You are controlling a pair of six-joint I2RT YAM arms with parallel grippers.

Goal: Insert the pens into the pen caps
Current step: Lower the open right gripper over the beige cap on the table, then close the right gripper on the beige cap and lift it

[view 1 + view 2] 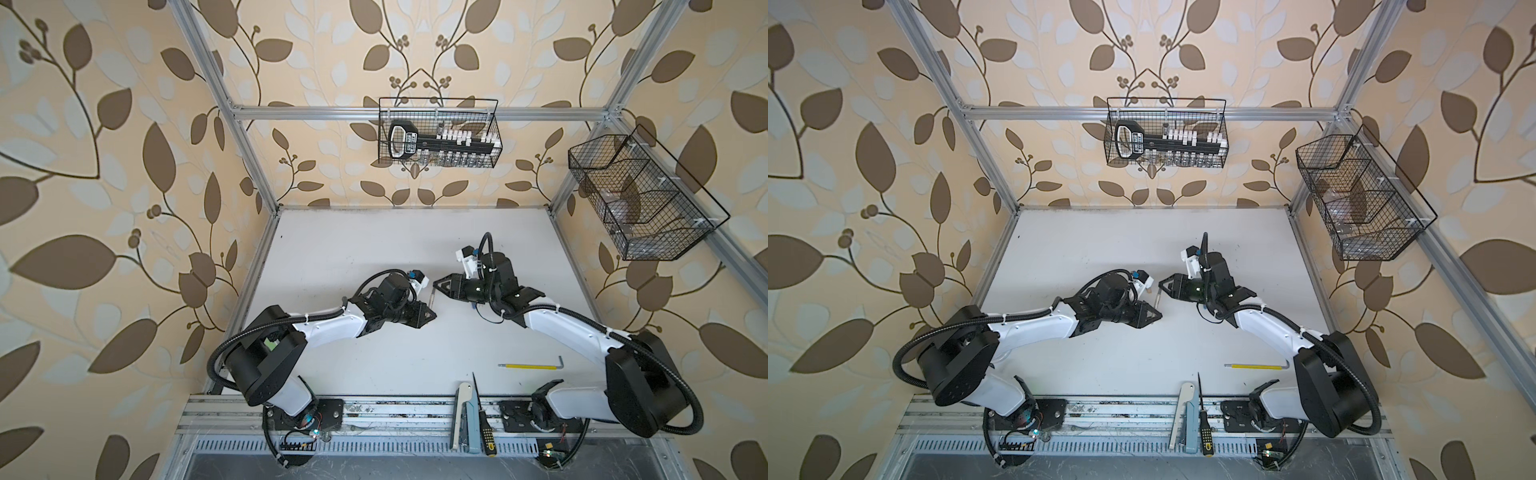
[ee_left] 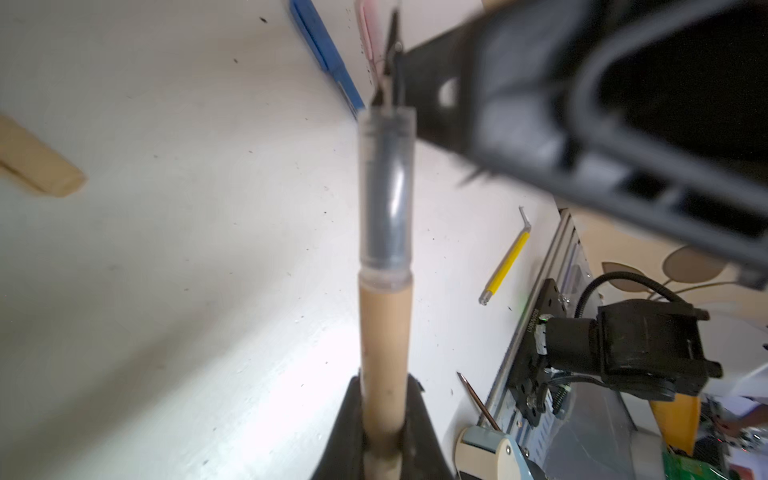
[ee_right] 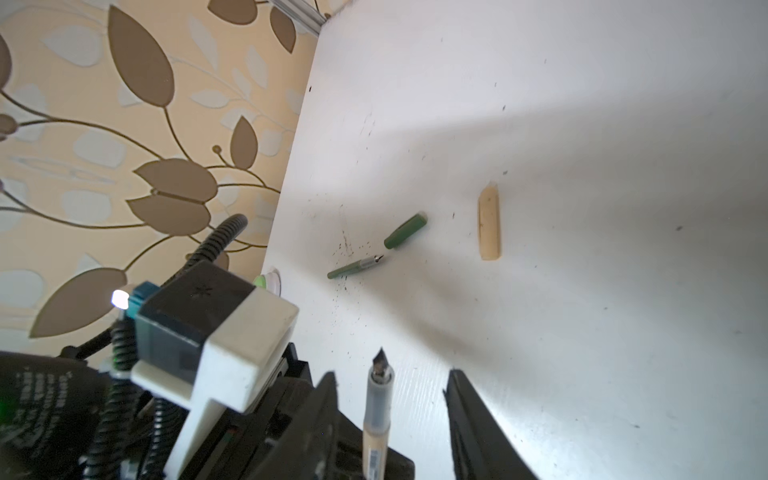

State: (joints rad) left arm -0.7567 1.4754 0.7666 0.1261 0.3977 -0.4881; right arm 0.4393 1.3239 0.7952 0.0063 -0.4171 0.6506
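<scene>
Mid surface (image 1: 353, 249): left pincer (image 1: 432, 315) in front, right pincer (image 1: 436, 285) behind, pen (image 1: 432, 297) between them. Bent rod (image 1: 530, 366) front-right; screwdriver (image 1: 485, 428) across front rail (image 1: 374, 409). Basket (image 1: 384, 120) hangs at back. Loose pen (image 3: 353, 268) tip near one cap (image 3: 405, 231), second cap (image 3: 489, 222) well apart.

TOP VIEWS: you look steeply down from high above the front rail (image 1: 374, 409), both covering the whole white table (image 1: 374, 249) (image 1: 1100, 249) | LEFT WRIST: close, sighting along the tan pen (image 2: 384, 332) | RIGHT WRIST: close, low; shares the tan pen (image 3: 376, 419) and the tan cap (image 3: 489, 222) (image 2: 37, 166).
</scene>
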